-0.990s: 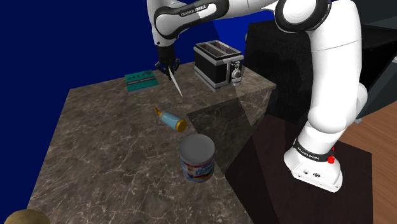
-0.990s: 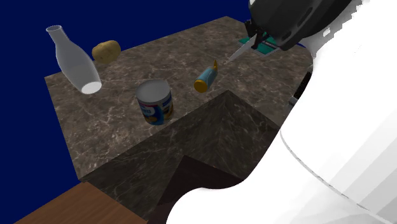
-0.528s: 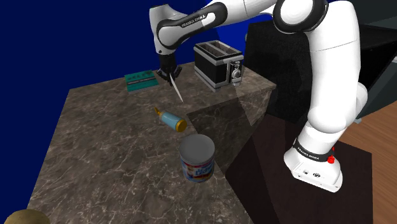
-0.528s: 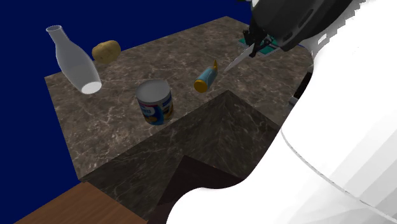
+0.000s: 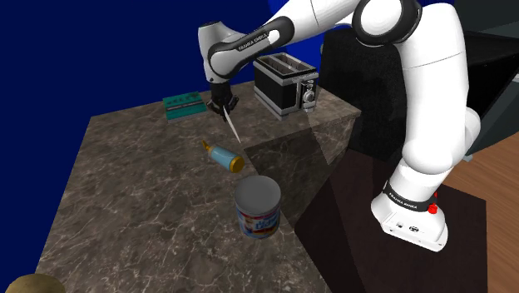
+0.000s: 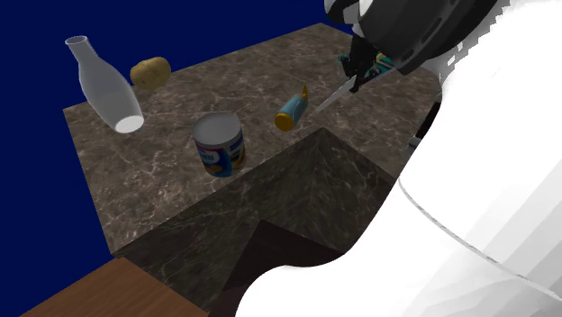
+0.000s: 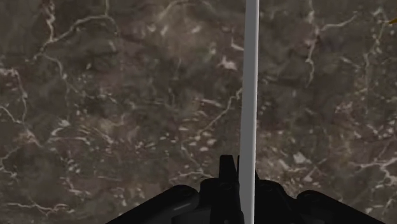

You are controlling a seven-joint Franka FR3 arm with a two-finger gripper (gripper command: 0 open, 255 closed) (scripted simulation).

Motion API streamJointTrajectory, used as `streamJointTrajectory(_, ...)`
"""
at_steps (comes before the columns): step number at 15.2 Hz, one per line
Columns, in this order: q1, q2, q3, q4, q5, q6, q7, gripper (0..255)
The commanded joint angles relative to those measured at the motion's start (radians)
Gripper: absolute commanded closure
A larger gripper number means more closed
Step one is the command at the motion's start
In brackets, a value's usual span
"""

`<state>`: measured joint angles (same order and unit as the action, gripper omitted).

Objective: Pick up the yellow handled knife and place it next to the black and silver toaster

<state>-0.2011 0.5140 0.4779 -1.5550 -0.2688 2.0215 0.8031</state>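
Observation:
My gripper is shut on the knife, whose thin silver blade slants down from the fingers toward the marble counter. The handle is hidden inside the fingers. In the wrist view the blade runs straight out from between the closed gripper over bare marble. The black and silver toaster stands at the counter's far corner, to the shoulder view's right of the gripper. From the second exterior view, the gripper and blade hang just beyond a small bottle.
A small blue and yellow bottle lies beside the blade tip. A tin can stands nearer the stand. A green flat pack lies behind the gripper. A white bottle and a potato-like lump sit far off.
The gripper, still holding the knife, has come lower toward the counter and shifted slightly to the shoulder view's right. The blade tip now hangs closer to the lying bottle.

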Motion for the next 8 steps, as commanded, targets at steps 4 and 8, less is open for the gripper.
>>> streamJointTrajectory(4, 0.002, 0.021, -0.008, -0.039, -0.014, 0.058, 0.011, 255)
streamJointTrajectory(8, 0.003, 0.034, -0.012, -0.049, -0.021, 0.080, 0.015, 255)
